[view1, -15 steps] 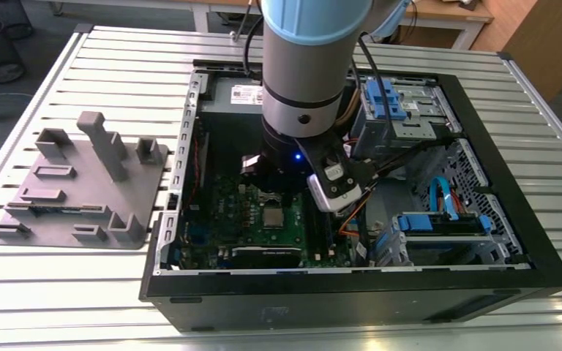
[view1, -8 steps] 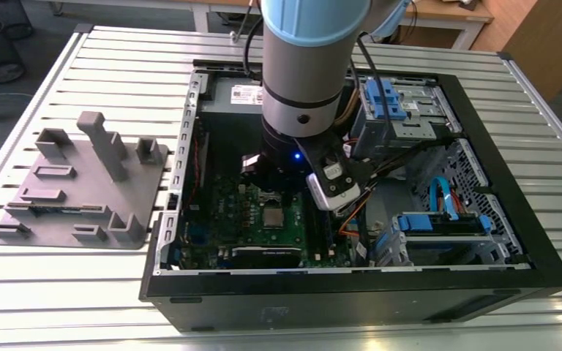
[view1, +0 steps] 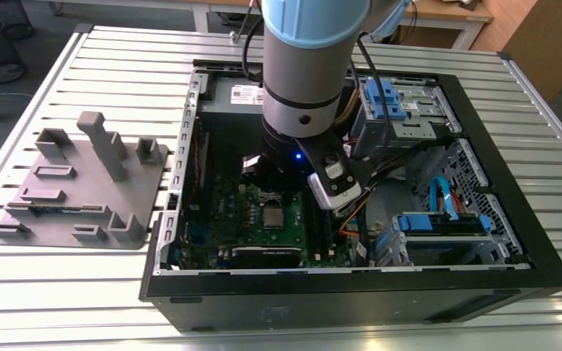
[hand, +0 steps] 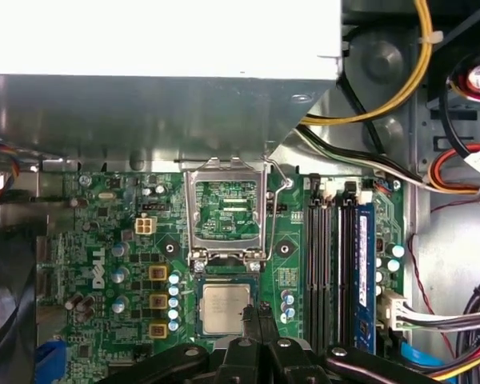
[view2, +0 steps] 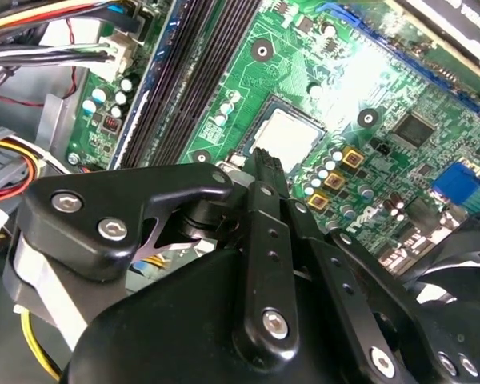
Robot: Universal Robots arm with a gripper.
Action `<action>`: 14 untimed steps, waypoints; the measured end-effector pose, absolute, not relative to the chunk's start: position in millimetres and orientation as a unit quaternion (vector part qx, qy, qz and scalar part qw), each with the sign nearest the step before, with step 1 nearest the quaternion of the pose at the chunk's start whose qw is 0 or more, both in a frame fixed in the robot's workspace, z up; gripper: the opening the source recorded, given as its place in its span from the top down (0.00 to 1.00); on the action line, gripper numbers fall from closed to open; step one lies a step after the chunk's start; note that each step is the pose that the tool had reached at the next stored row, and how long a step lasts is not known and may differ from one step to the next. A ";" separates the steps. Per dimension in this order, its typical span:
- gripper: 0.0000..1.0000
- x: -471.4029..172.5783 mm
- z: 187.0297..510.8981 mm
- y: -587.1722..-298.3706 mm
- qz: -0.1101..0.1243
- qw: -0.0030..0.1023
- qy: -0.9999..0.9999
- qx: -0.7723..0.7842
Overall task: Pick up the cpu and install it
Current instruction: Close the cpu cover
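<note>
arm (view1: 306, 51): pale blue and silver, hanging straight down from the exterior view's top edge | wrist (view1: 301, 117): vertical, small blue light lit on its dark lower collar | gripper (hand: 257, 314): pointing down, black linkage drawn in (seen in both wrist views), fingertips (view2: 264, 160) pressed together, nothing held between them

**Bright bench, dark case, glare on the board**

In the exterior view we see even, bright light on the bench (view1: 66, 292), while the inside of the computer case (view1: 359, 292) sinks into shadow under the arm (view1: 306, 66), where one small blue lamp (view1: 298, 156) glows. In the first wrist view a metal panel (hand: 160, 40) is blown out to white. In the second wrist view glare washes the green board (view2: 360, 76) beside the pale chip (view2: 286, 138).
</note>
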State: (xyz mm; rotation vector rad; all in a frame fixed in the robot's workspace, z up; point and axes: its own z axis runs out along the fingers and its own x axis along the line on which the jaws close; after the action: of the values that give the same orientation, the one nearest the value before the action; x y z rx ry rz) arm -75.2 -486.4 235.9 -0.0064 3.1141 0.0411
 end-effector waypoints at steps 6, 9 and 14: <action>0.89 -75.2 234.4 -486.4 0.014 0.013 0.999 -0.044; 0.89 -75.1 233.8 -486.4 0.014 0.013 0.998 -0.064; 0.89 -73.5 233.0 -485.5 0.014 0.013 0.997 -0.070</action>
State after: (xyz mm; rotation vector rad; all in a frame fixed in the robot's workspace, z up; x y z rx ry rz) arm -73.5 -485.5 233.0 -0.2168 3.1082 0.0445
